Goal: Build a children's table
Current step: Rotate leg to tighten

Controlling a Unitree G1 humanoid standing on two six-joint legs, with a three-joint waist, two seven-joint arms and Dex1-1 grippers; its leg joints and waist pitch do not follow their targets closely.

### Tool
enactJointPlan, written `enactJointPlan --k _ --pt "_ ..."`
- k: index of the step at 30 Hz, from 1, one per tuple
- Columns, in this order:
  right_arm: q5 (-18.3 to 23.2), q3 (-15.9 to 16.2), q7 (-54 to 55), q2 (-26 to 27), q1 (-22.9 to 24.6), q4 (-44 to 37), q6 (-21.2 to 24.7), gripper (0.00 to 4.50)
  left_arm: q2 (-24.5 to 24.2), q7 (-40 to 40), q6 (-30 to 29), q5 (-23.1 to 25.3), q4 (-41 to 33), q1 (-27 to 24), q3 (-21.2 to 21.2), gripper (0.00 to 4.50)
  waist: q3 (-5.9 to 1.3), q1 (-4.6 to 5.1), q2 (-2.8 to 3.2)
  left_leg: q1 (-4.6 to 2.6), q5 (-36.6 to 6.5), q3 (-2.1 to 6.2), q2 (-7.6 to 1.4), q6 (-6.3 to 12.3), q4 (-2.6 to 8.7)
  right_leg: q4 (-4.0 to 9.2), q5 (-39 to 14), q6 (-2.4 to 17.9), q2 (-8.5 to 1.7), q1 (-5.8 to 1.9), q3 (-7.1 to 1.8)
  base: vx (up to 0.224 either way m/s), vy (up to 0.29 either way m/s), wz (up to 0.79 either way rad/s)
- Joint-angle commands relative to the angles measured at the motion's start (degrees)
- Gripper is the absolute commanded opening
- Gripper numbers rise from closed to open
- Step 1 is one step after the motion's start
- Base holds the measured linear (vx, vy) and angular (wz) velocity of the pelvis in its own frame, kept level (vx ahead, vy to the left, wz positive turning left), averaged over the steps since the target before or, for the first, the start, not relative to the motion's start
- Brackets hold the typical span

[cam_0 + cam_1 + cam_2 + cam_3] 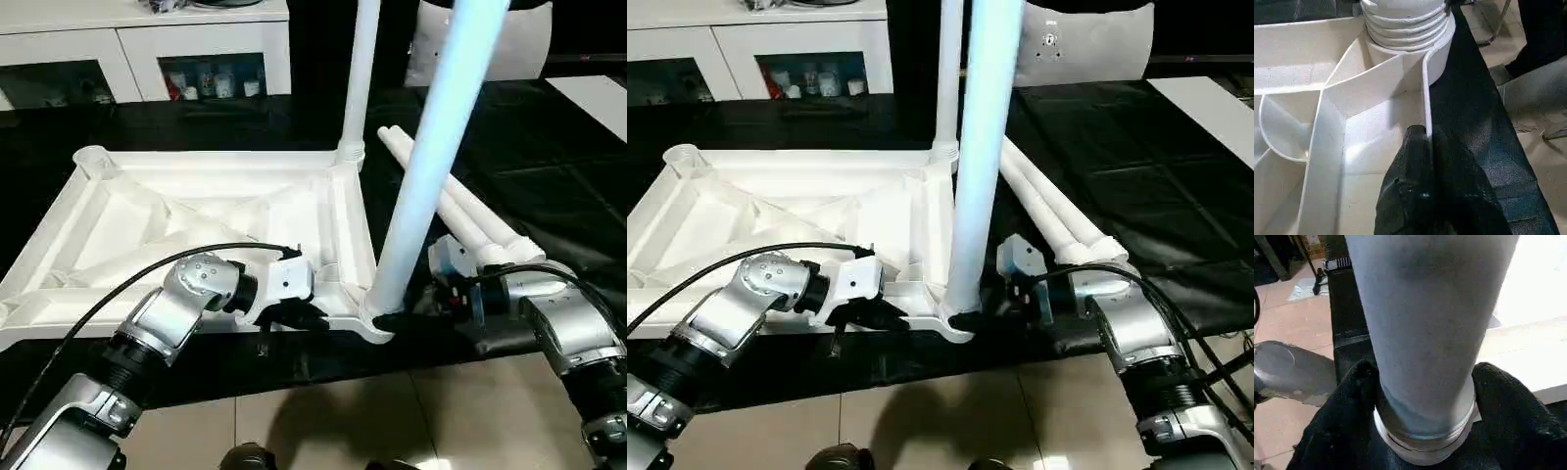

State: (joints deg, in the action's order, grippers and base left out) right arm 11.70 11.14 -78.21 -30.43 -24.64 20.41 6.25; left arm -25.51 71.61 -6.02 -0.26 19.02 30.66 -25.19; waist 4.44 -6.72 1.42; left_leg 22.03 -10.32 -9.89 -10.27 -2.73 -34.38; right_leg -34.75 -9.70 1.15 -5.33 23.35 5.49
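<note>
The white tabletop [196, 211] lies ribbed side up on the black work table. One white leg [359, 78] stands upright in its far right corner socket. A second leg [431, 157] stands, tilted slightly, in the near right corner socket [372, 318]. My right gripper [1422, 399] is shut around this leg's base, with a black finger [1349, 401] on each side. My left gripper [1425, 147] is shut on the thin rim wall [1426, 98] of the tabletop's near edge, just left of that socket. Two loose legs [475, 220] lie side by side to the right.
The black work table [549, 166] ends just in front of my arms, with tiled floor [372, 411] below. White cabinets [147, 44] stand along the back. A white padded object [1087, 44] sits at the far right, and a white sheet [593, 98] lies near the right edge.
</note>
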Motion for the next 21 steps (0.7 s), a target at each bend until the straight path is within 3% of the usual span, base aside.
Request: enactJointPlan --k 1,4,10,11,12,14,15,17,18,19,21 --pt "0.30 0.71 -1.08 -0.64 -0.33 0.13 0.54 2.75 -0.04 2.10 0.95 1.08 0.49 0.31 -2.14 0.00 -4.60 0.06 -0.67 -0.78 -9.08 0.70 -3.19 4.96 3.83 3.77 -12.36 13.64 -3.85 -3.27 -3.11 0.000 0.000 0.00" --pt "0.50 0.77 -1.25 -0.53 0.02 -0.15 0.95 2.66 0.11 1.83 0.13 0.81 0.45 0.24 -1.83 0.00 -4.43 0.08 -0.73 -0.83 -10.84 0.75 -3.18 4.14 3.93 4.04 -15.11 12.90 -3.90 -3.21 -3.18 0.000 0.000 0.00" --pt "2.07 -0.86 6.11 3.54 1.28 -2.91 8.01 2.63 4.35 -5.34 -11.61 -2.04 -2.91 -0.09 2.05 0.00 -4.16 0.20 -0.67 -0.95 -11.25 0.77 -3.20 3.69 4.11 4.14 -16.11 12.74 -3.79 -3.09 -3.28 0.000 0.000 0.00" --pt "1.71 -1.25 9.50 5.20 1.18 -3.03 9.51 2.63 5.45 -7.32 -14.16 -2.29 -3.79 -0.07 2.74 0.00 -3.99 0.43 -0.74 -0.92 -11.77 0.84 -3.19 3.31 4.18 4.19 -16.96 12.70 -3.81 -3.03 -3.26 0.000 0.000 0.00" --pt "1.28 -1.49 11.68 6.21 1.03 -2.88 10.16 2.60 6.16 -8.52 -15.85 -2.47 -4.24 -0.02 3.18 0.00 -3.85 0.58 -0.41 -0.87 -12.35 1.00 -3.01 2.84 4.26 4.50 -18.79 12.18 -3.86 -2.97 -3.11 0.000 0.000 0.00" --pt "-0.21 -2.95 20.19 10.41 -0.07 -0.46 11.70 2.56 9.54 -13.43 -20.99 -3.23 -4.82 0.51 5.12 0.00 -3.75 1.15 -0.86 -0.65 -12.61 1.05 -2.85 1.98 4.40 4.63 -20.07 11.24 -3.84 -3.14 -3.08 0.000 0.000 0.00" --pt "-0.57 -4.55 26.95 14.16 -0.96 1.63 13.14 2.56 12.91 -17.98 -24.71 -3.45 -4.88 1.16 6.85 0.00 -3.76 1.62 -0.75 -0.62 -12.78 1.12 -2.76 1.44 4.41 4.70 -20.96 10.97 -3.86 -3.06 -2.97 0.000 0.000 0.00" --pt "-0.41 -5.24 29.54 15.78 -1.29 2.46 13.91 2.56 14.52 -20.16 -25.93 -3.31 -4.56 1.56 7.52 0.00 -3.74 2.45 -0.95 -0.42 -13.17 1.20 -2.48 0.95 4.36 4.94 -22.93 10.03 -3.86 -3.27 -2.72 0.000 0.000 0.00" --pt "-0.62 -5.55 31.91 17.26 -1.50 3.23 14.00 2.56 16.24 -22.67 -26.57 -2.75 -3.80 2.11 7.98 0.00 -3.79 2.68 -0.98 -0.79 -13.29 1.07 -2.40 1.34 4.16 5.37 -23.48 9.74 -3.96 -2.92 -2.88 0.000 0.000 0.00" --pt "-1.45 -6.08 37.07 19.93 -2.22 4.99 14.40 2.56 19.85 -27.73 -27.63 -2.22 -2.05 3.35 9.05 0.00 -3.57 2.97 -0.87 -0.61 -12.99 1.03 -2.37 1.80 4.23 5.45 -23.15 9.68 -3.77 -2.87 -2.92 0.000 0.000 0.00" --pt "-1.91 -6.35 39.48 21.08 -2.68 6.00 14.56 2.56 21.55 -29.98 -27.92 -2.13 -1.11 3.95 9.64 0.00 -3.67 3.02 -1.01 -0.76 -12.86 0.86 -2.12 2.25 4.03 5.73 -23.70 9.26 -3.66 -2.82 -2.85 0.000 0.000 0.00"
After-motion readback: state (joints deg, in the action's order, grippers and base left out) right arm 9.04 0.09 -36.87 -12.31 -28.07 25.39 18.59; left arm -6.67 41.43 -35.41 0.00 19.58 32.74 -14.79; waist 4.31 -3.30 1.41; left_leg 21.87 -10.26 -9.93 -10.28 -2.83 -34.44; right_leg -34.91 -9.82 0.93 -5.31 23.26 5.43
